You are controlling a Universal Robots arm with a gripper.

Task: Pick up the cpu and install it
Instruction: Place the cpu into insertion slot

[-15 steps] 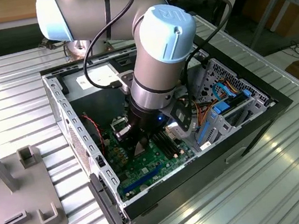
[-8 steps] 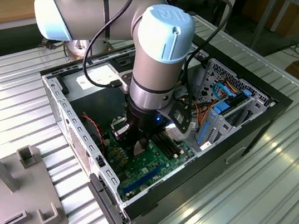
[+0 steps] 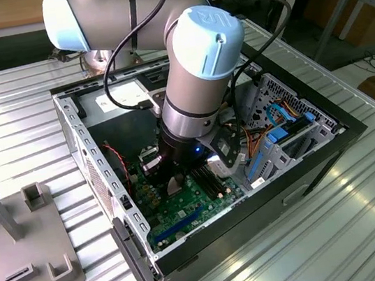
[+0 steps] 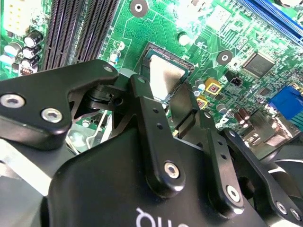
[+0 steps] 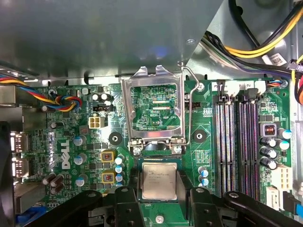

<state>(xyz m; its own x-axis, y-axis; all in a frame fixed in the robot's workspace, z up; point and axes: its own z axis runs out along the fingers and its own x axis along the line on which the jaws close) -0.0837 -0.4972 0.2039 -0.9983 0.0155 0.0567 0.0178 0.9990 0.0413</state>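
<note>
End effector (image 5: 163, 193): straddles the cpu; clamped or loose, cannot tell.
Cpu (image 5: 159, 181): flat in socket (image 4: 171, 56), right at end effector's tip.
Load plate (image 5: 154, 109): raised, just beyond cpu.

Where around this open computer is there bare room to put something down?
Bare ribbed table lies beside the case at the exterior view's right, and a strip runs between the case and the grey fixture. Inside the case it is crowded: arm, cables, and the claw over the cpu.
</note>
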